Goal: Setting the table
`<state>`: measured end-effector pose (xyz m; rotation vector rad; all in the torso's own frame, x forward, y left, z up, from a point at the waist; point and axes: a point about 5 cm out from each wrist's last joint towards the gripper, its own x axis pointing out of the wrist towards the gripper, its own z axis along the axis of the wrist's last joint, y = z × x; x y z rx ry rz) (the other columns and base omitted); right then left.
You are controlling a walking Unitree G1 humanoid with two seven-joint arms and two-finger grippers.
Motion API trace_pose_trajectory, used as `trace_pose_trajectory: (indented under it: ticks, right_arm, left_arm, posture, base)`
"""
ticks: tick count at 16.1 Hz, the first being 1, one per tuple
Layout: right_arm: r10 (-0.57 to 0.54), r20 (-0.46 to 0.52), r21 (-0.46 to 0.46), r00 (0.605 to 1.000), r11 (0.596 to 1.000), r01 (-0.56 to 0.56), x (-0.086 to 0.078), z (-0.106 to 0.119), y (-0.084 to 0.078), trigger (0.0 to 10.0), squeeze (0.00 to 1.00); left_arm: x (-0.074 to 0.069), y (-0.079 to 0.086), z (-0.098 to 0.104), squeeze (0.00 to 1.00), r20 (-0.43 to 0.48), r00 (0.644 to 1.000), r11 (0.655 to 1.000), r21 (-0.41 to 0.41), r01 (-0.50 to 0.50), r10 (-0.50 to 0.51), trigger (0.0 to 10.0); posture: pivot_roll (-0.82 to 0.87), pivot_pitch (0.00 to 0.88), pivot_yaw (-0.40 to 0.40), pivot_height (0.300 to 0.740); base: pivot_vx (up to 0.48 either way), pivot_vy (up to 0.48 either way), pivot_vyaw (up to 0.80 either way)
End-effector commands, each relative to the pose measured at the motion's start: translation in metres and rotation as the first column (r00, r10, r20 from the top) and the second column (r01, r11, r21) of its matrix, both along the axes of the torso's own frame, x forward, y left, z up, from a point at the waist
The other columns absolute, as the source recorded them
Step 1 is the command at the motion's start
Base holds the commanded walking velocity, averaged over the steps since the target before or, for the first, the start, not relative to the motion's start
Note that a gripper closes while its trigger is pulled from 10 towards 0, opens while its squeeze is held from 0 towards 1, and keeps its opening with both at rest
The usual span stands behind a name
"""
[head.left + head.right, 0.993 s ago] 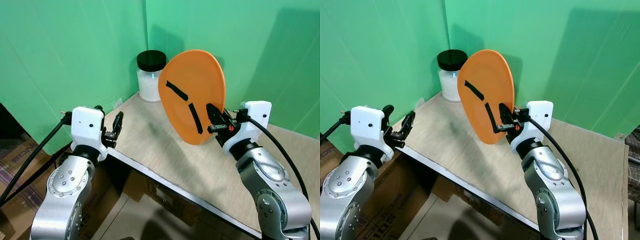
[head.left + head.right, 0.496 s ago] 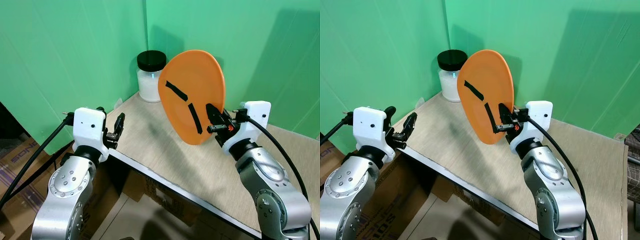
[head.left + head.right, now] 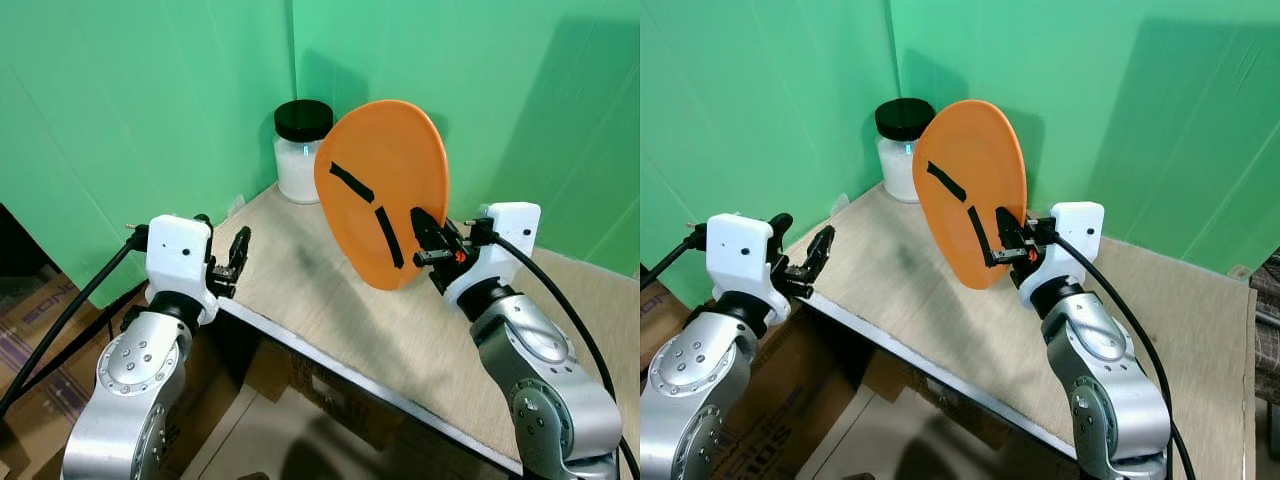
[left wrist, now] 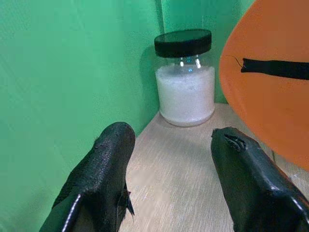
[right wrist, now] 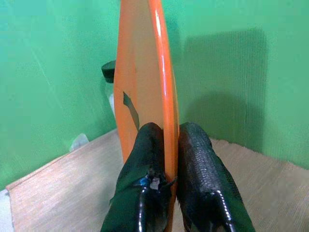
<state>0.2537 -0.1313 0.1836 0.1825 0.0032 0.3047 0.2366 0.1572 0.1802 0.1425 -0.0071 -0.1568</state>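
Note:
An orange plate (image 3: 383, 187) with black tape strips on its back stands on edge above the wooden table (image 3: 400, 330). My right gripper (image 3: 425, 240) is shut on the plate's lower rim; in the right wrist view the fingers (image 5: 145, 164) pinch the orange plate (image 5: 145, 92) edge-on. My left gripper (image 3: 238, 255) hangs at the table's left corner, open and holding nothing. Through its fingers (image 4: 104, 164) I see the jar (image 4: 186, 77) and the plate's edge (image 4: 270, 92).
A clear jar (image 3: 303, 150) of white powder with a black lid stands at the table's far corner against the green backdrop. Cardboard boxes (image 3: 40, 310) lie on the floor at the left, under and beside the table.
My left gripper has shifted slightly right, toward the table's corner. The plate has kept the same tilt in my right gripper.

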Motion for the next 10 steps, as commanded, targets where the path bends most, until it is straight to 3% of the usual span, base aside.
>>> trace_pose_trajectory:
  ticks: [1, 10]
  right_arm:
    - [0.009, 0.017, 0.018, 1.000, 1.000, -0.009, -0.0014, 0.0026, 0.0017, 10.0, 0.00]
    - [0.008, 0.013, 0.017, 1.000, 1.000, -0.008, -0.0019, 0.0018, 0.0019, 10.0, 0.00]
  left_arm:
    - [-0.0019, 0.0002, 0.0026, 0.00, 0.004, 1.000, 1.000, 0.013, 0.002, -0.002, 10.0]
    - [-0.0009, 0.0000, 0.0022, 0.00, -0.001, 1.000, 1.000, 0.018, 0.010, -0.010, 10.0]
  posture:
    - [-0.01, 0.006, 0.037, 0.740]
    - [-0.01, 0.008, 0.040, 0.740]
  base:
    - [-0.289, 0.000, 0.00]
    - [-0.285, 0.000, 0.00]
